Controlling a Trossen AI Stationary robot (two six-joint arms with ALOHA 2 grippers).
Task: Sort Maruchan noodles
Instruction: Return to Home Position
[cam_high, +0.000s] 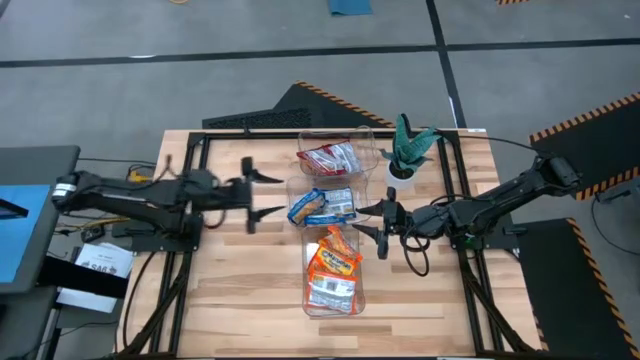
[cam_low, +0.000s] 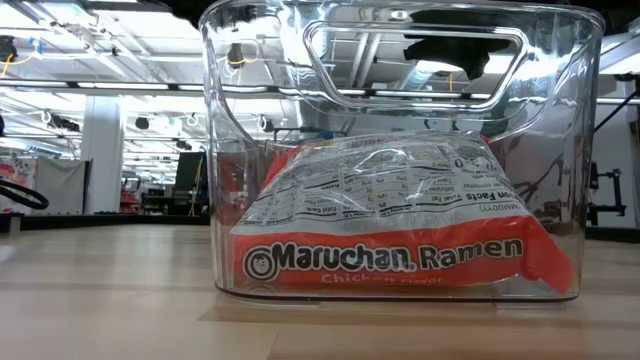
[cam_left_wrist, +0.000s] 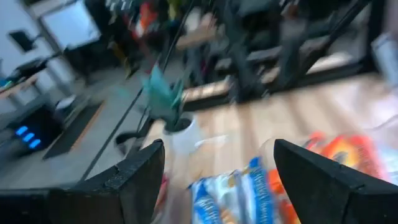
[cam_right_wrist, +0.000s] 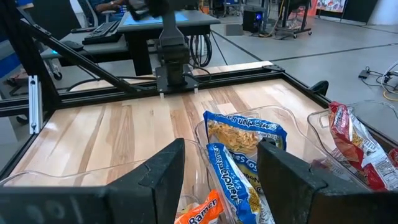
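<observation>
Three clear bins stand in a row down the middle of the table. The far bin (cam_high: 335, 157) holds red noodle packets (cam_right_wrist: 354, 140), the middle bin (cam_high: 322, 205) blue-and-white packets (cam_right_wrist: 239, 146), and the near bin (cam_high: 333, 272) orange packets (cam_low: 390, 255). The orange packets lie tilted and overlapping in the near bin. My left gripper (cam_high: 270, 195) is open, just left of the middle bin, and holds nothing. My right gripper (cam_high: 370, 220) is open, just right of the bins, between the middle and near ones, and is also empty.
A white cup with a green plant (cam_high: 405, 160) stands right of the far bin, close to my right arm. Black frame rails (cam_high: 190, 250) run along the table's left and right sides. Bare wood (cam_high: 250, 290) lies left of the near bin.
</observation>
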